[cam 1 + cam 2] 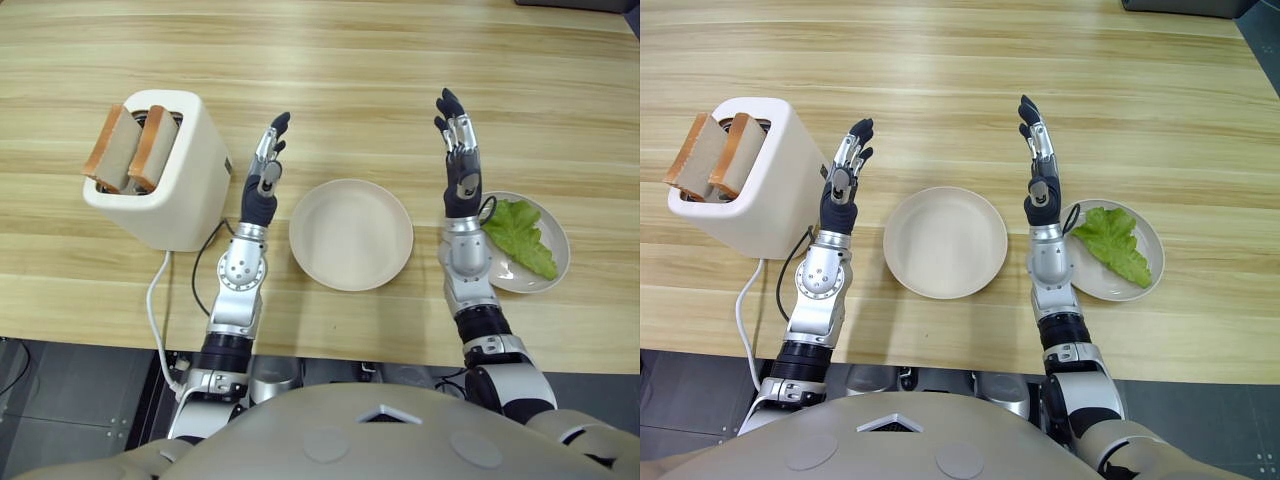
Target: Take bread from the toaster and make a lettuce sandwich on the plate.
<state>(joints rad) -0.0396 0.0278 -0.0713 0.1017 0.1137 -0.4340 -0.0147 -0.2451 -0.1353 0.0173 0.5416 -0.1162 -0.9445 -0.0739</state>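
Bread is seated in the toaster beside the left hand, lettuce in a dish beside the right hand (both outspread, empty).

Toaster hides perhaps the lower half of both bread slices.

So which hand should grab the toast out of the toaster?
Probably the left. The left hand is open right beside the toaster, where two bread slices stick up; the right hand is far across, beside the lettuce dish.
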